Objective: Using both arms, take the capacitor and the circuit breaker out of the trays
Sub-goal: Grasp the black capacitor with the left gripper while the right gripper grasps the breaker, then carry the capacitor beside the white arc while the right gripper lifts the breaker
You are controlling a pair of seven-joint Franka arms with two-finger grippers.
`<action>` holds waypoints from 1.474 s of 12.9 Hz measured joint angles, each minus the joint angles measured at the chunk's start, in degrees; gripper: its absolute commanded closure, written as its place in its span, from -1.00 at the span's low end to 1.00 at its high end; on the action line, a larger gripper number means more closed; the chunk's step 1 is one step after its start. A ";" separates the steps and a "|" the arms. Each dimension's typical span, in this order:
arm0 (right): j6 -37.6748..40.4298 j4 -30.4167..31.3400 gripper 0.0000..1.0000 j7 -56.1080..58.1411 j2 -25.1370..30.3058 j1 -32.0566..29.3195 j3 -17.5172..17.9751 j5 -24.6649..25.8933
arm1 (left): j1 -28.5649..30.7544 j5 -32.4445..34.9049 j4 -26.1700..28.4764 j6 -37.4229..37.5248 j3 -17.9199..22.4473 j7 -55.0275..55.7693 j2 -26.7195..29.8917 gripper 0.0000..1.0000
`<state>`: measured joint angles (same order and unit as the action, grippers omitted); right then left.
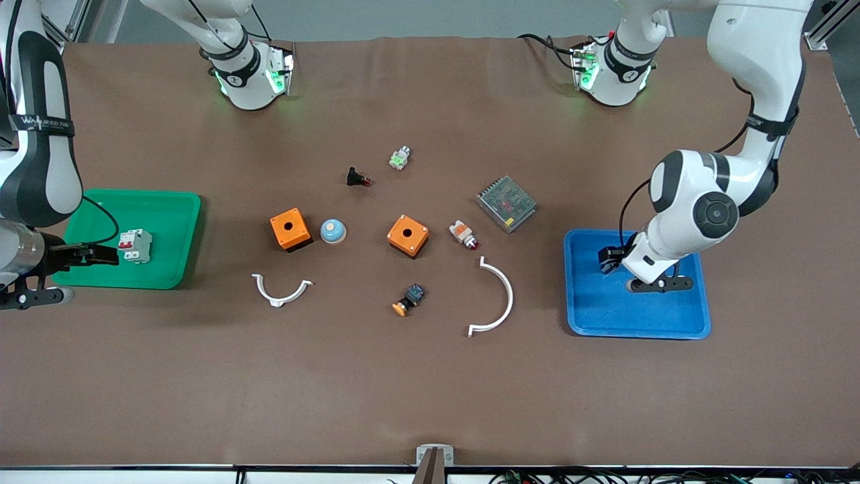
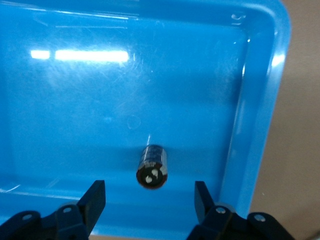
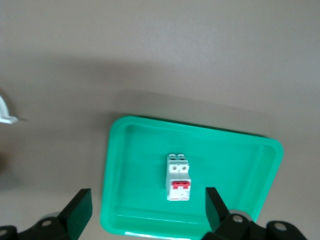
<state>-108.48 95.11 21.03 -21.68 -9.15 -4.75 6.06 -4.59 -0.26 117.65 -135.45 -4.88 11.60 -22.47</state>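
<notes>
- We see the capacitor [image 2: 152, 173] standing on end on the floor of the blue tray [image 1: 591, 316], near one of the tray's walls, its dark end face turned to the left wrist camera.
- Our left pincer [image 2: 150, 200] hangs over the blue tray just above the capacitor, fingers spread wide to either side of it and holding nothing.
- The breaker [image 1: 135, 246] lies in the green tray [image 1: 168, 202] at the right arm's end of the surface, red levers facing up.
- Our right pincer [image 3: 149, 210] hovers over the green tray, its fingers wide apart and empty, with the breaker showing between them well below.
- Between the two trays we count two orange boxes [image 1: 290, 229] [image 1: 408, 235], a blue dome [image 1: 332, 231] and two white curved pieces [image 1: 282, 290] [image 1: 496, 297] on the brown surface [image 1: 430, 390].
</notes>
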 measured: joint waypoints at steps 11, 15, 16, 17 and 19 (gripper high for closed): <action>-6.52 4.78 -1.00 11.27 -7.32 -7.66 0.10 0.00 | -0.58 0.00 0.73 -4.83 -0.03 0.00 -5.52 0.98; -8.32 8.58 -1.00 12.01 -7.67 -7.90 0.05 0.00 | -2.06 0.00 -1.89 -2.41 -0.12 0.00 -3.80 0.99; -8.39 9.15 -1.00 12.08 -7.67 -8.17 0.03 0.00 | -2.82 0.00 -3.73 0.11 -0.14 0.00 -2.89 0.98; -8.44 9.57 -1.00 12.18 -7.68 -8.47 0.02 0.00 | -3.97 0.00 -5.92 2.85 -0.19 0.41 -2.02 0.99; -8.47 9.90 -1.00 12.27 -7.67 -8.83 0.02 0.00 | -7.43 0.00 -10.20 6.49 -0.27 4.36 -1.21 0.98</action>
<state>-116.96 105.00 33.30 -29.35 -17.98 -4.73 6.06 -12.03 -0.26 107.45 -128.96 -5.15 15.95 -23.68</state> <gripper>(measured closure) 0.000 0.656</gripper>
